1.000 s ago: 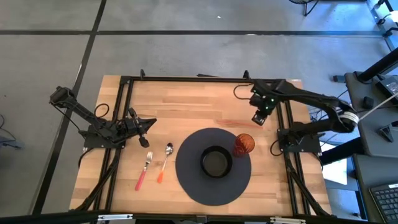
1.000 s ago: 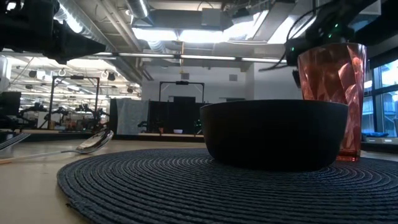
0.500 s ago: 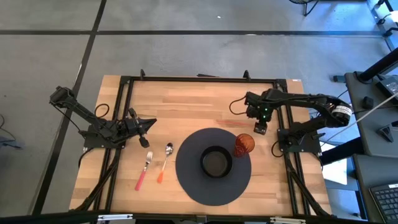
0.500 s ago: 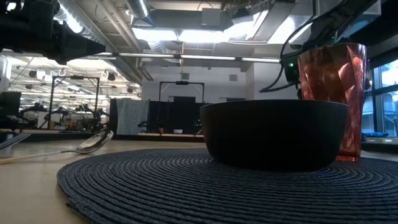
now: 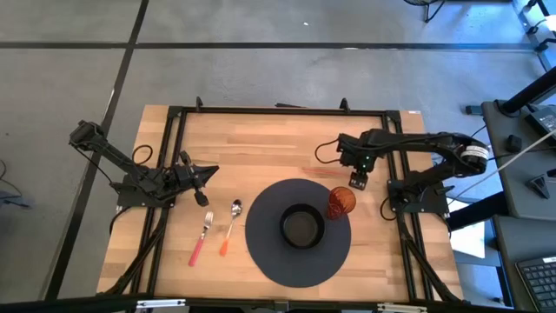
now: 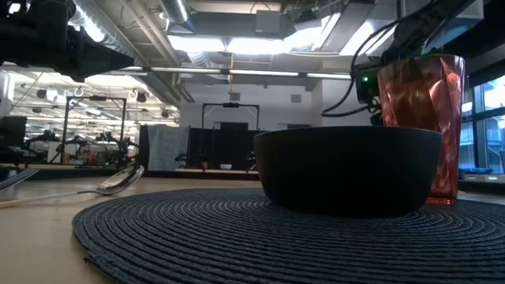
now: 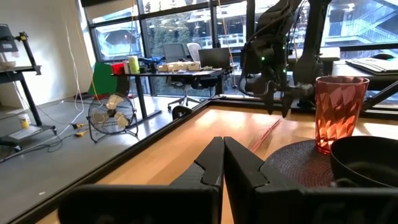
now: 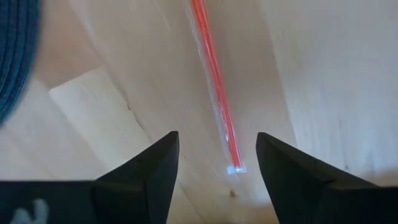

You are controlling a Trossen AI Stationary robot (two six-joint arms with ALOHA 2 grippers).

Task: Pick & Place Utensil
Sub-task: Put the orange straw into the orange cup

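The right gripper [image 8: 214, 163] hangs with its fingers spread apart directly over a red straw [image 8: 215, 87] lying flat on the table [image 5: 261, 143], near the right edge, just beyond the dark round mat [image 5: 295, 261]; the straw's end sits between the fingers, untouched. The left gripper [image 7: 222, 163] waits pressed together near the left edge.

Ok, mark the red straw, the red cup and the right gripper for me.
red straw [image 8: 214, 87]: right wrist view, mid-length of its shaft.
red cup [image 5: 340, 202]: high view, its rim.
right gripper [image 8: 214, 158]: right wrist view, midway between its open fingertips.
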